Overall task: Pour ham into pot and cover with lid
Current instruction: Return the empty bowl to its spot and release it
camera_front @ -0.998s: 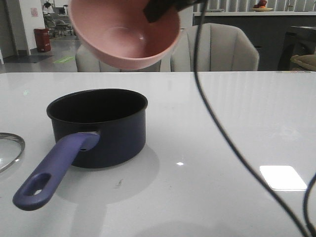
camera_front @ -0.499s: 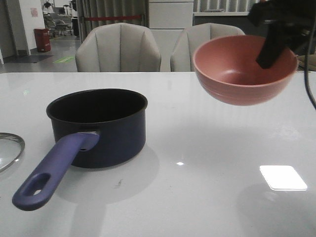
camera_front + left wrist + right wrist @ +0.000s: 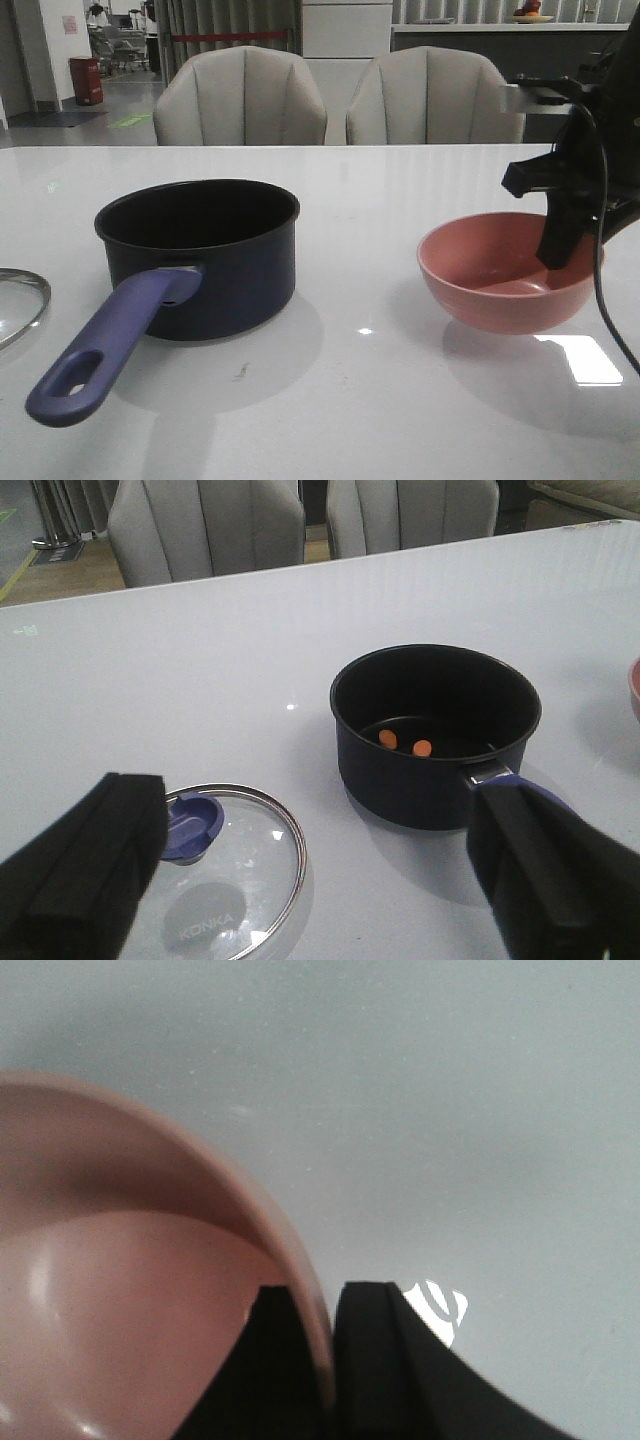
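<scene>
Ham [image 3: 401,743] was seen in pot [image 3: 435,730]; pour judged done. Bowl [image 3: 508,270] rim was pinched by right end effector [image 3: 322,1305]. Left end effector [image 3: 330,870] was spread; lid [image 3: 225,865] not yet placed.

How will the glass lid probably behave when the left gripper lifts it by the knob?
The lid looks rigid glass with a metal rim, so probably stiff, weighty for its size and breakable if dropped. It lies flat on the table; the raised blue knob seems the only secure hold, and held off-centre it may tilt.
</scene>
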Controlling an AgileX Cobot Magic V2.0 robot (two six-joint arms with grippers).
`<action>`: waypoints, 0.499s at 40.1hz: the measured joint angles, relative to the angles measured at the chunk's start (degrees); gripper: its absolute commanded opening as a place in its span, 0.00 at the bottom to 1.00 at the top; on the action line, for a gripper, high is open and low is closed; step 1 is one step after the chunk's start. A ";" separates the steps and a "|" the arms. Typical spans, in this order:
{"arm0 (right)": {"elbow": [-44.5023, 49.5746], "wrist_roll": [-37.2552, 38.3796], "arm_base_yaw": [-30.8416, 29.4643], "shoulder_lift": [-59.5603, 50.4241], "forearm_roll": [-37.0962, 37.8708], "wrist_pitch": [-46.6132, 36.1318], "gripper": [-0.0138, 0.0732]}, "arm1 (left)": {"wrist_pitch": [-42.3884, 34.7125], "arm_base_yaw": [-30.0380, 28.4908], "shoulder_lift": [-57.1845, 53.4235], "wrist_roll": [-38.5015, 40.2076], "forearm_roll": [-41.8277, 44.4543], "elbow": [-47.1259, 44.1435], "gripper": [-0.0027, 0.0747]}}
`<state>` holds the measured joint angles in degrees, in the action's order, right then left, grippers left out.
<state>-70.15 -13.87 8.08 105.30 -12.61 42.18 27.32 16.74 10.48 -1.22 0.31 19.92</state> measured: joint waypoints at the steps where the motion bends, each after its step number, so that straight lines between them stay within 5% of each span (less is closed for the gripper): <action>1: 0.00 0.10 0.00 0.44 0.00 -0.33 0.38 | 0.00 0.00 0.00 0.00 0.00 0.00 0.86; 10: 0.00 0.85 0.00 1.79 0.49 -2.34 0.68 | 0.00 0.00 0.00 0.00 0.00 0.00 0.86; 20: 0.00 0.85 0.00 -0.86 3.38 -2.25 0.70 | 0.00 0.00 0.00 0.00 0.00 0.00 0.86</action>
<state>-70.15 -13.02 8.08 104.44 -9.23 39.93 27.32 16.74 10.48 -1.22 0.31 19.92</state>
